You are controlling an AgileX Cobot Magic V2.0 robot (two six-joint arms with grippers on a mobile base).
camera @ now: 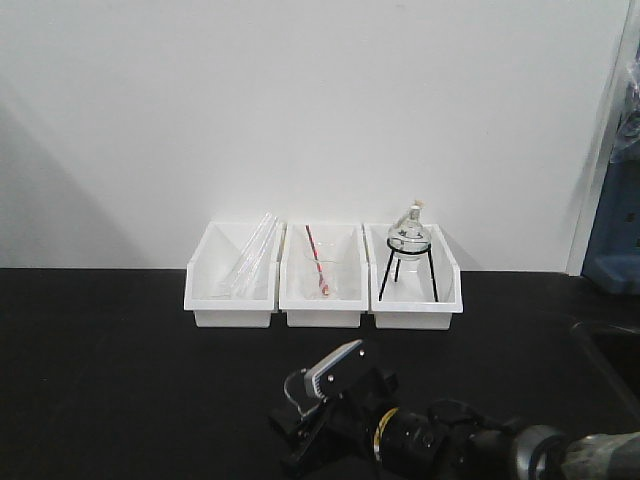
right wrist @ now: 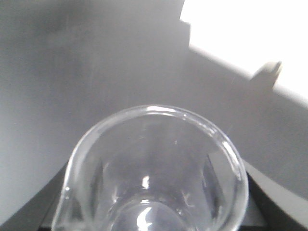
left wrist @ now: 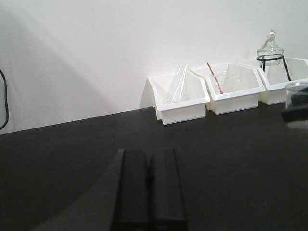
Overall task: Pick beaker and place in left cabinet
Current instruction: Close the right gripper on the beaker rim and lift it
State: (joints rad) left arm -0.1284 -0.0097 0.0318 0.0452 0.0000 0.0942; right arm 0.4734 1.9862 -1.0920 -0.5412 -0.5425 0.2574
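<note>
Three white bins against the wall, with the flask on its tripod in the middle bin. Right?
No. The flask on its tripod stands in the rightmost bin; the middle bin holds a beaker with a red rod. The front-facing view shows this.

Clear beaker [right wrist: 154,168], three white bins [camera: 323,317], black tabletop [camera: 100,380].

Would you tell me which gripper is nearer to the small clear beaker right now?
Right. The beaker sits in the right gripper, its rim filling that wrist view. The left gripper, shut and empty, is well apart, off to the beaker's left.
</note>
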